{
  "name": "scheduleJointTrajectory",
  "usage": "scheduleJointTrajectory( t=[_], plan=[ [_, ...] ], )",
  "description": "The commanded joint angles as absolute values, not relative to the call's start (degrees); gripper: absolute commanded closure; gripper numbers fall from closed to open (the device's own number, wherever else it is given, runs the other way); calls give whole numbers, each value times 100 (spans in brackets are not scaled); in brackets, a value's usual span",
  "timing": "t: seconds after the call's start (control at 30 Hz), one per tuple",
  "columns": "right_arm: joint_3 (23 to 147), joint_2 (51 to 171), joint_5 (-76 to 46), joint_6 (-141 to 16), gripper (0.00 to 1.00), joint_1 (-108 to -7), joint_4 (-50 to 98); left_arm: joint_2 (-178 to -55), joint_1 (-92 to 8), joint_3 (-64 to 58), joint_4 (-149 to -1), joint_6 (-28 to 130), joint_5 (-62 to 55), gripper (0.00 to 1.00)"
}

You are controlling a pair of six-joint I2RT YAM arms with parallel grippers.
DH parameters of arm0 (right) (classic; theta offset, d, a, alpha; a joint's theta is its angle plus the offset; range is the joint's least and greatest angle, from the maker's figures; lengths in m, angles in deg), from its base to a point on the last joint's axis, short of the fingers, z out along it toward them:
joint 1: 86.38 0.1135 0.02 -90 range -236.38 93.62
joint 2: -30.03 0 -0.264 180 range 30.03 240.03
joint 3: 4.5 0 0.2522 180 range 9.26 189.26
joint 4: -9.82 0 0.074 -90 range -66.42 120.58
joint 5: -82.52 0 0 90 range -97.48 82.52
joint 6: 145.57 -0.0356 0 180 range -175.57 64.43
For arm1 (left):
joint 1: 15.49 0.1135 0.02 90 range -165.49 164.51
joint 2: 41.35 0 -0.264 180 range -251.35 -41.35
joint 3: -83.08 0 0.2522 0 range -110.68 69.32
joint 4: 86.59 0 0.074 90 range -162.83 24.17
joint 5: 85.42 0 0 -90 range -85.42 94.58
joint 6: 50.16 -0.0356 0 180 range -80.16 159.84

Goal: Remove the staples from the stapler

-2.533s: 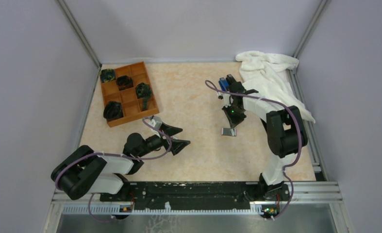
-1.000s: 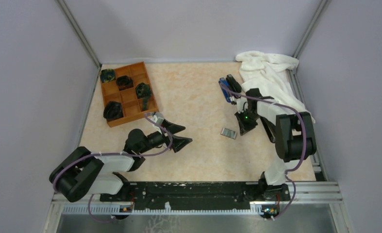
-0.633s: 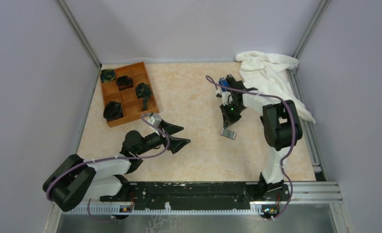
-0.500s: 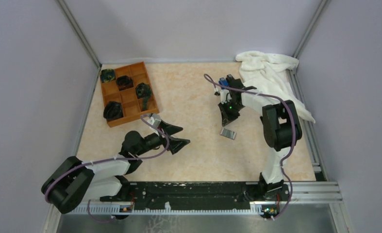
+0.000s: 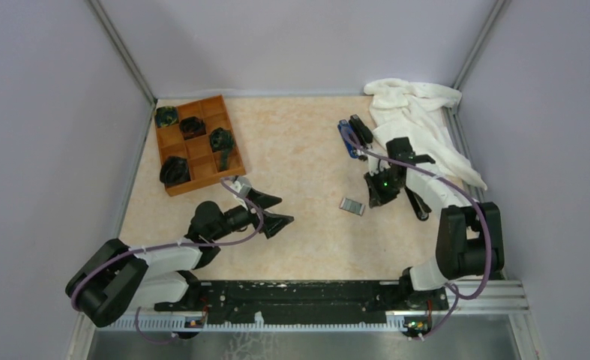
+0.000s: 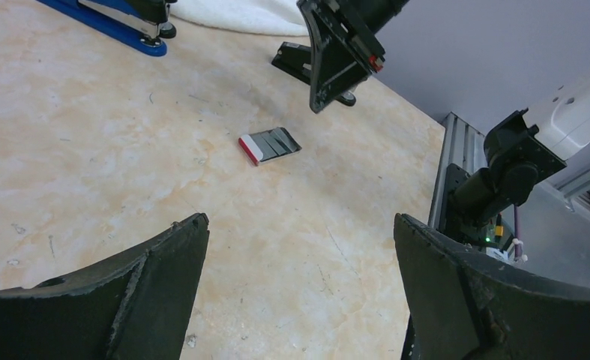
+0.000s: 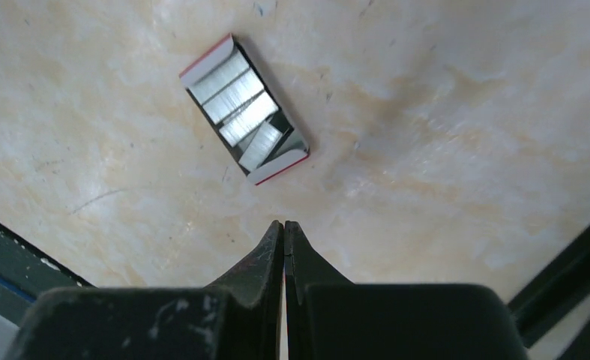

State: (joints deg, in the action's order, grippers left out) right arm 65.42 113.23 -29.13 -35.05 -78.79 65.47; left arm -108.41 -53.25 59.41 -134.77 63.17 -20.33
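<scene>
While the left fingers (image 5: 275,201) hang spread wide and released over the near counter (image 5: 306,247), gripping nothing, we see the task's things well ahead of them. Past their tips a small red-edged box (image 6: 271,144) lies flat on the counter with its top uncovered. In it sit the staples (image 7: 235,94): four silvery strips side by side, the last one askew.

The right fingers (image 7: 277,244) are clenched tip to tip with nothing between them. Their tips point down at the counter just beside the box's right end and apart from it. They do not touch the counter. The stapler (image 5: 417,204) lies on the counter just right of these fingers, not held. We cannot tell how its top arm stands.

Farther back on the left, a wooden tray (image 5: 202,182) holds four dark objects, each in its own compartment. They are too small for us to name. At the far side a blue stapler (image 5: 345,139) lies beside a second black stapler (image 5: 361,129), and a white towel (image 5: 419,112) is heaped in the far right corner.

Half a second earlier the right fingers stood just behind the box. They have since swung across to the box's right, and the elbow has shifted right and nearer. The box and the left arm have not moved.
</scene>
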Motion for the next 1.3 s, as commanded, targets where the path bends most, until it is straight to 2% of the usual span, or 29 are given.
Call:
scheduleJointTrajectory(
  t=[0.0, 0.43, 1.0, 1.1, 1.27],
  plan=[
    [6167, 11471, -2593, -3616, 100, -7827, 6419, -11014, -5311, 5882, -13818, 6383, -2163, 2],
    [6656, 12653, -2857, -3959, 100, -7841, 6256, -10755, -5311, 6025, -13706, 6368, -2060, 2],
    [7578, 13567, -3499, -4000, 100, -7530, 6216, -10857, -5311, 5975, -13750, 6313, -2054, 2],
    [7684, 13569, -3383, -3926, 100, -7499, 6277, -10940, -5310, 5946, -13804, 6322, -2086, 2],
    [7580, 12730, -3133, -3731, 99, -7830, 6176, -10948, -5311, 5954, -13803, 6288, -2040, 2]
  ],
)
